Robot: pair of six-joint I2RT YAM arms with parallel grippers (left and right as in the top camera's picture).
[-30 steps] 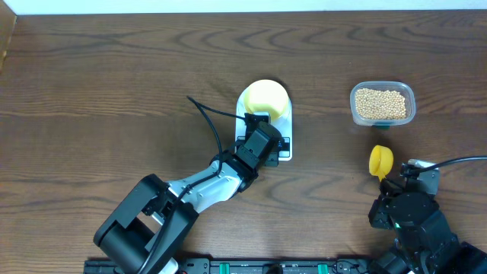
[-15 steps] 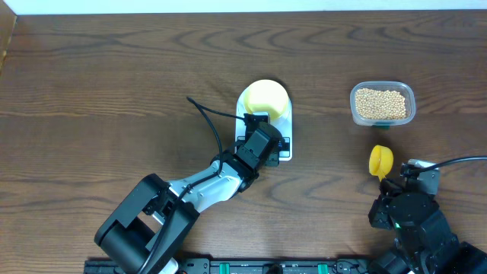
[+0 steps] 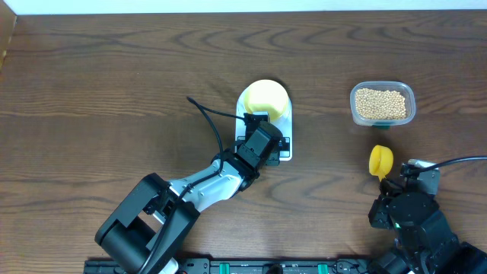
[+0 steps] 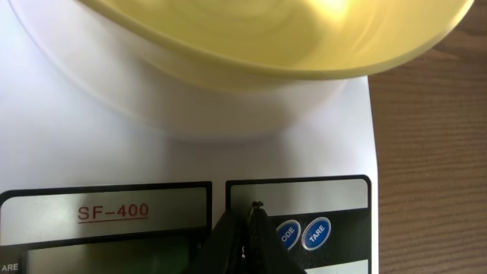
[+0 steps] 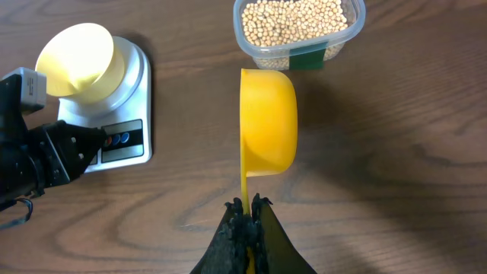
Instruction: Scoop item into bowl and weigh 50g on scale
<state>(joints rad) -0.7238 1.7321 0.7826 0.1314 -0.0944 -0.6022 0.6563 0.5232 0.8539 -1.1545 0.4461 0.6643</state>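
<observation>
Step in hand, as I judge it: zeroing the scale [image 4: 84,129] with the empty bowl [image 4: 274,34] standing on its platform.

Left tool [image 4: 247,222]: fully closed, gripping nothing. Its joined tip is poised at the control panel, just left of the two round blue buttons [image 4: 302,233]. I cannot tell whether it touches.

To do it well: shift the tip a little right onto the button marked TARE. Press straight down and lightly, so the scale does not slide under the bowl, then lift clear before reading.

Right tool [image 5: 248,207]: closed on the thin flat handle of the scoop [image 5: 268,114], near the tub [image 5: 300,47]. No beans show in the cup.

Beans [image 5: 293,19]: all in the tub, none in the bowl.

Materials:
- Scale: smooth white plastic, rounded corners.
- Bowl: pale yellow, glossy, round.
- Beans: small, tan, round, likely free-rolling.
- Tub: thin clear plastic.
- Worktop [image 5: 396,152]: dark wood grain.
</observation>
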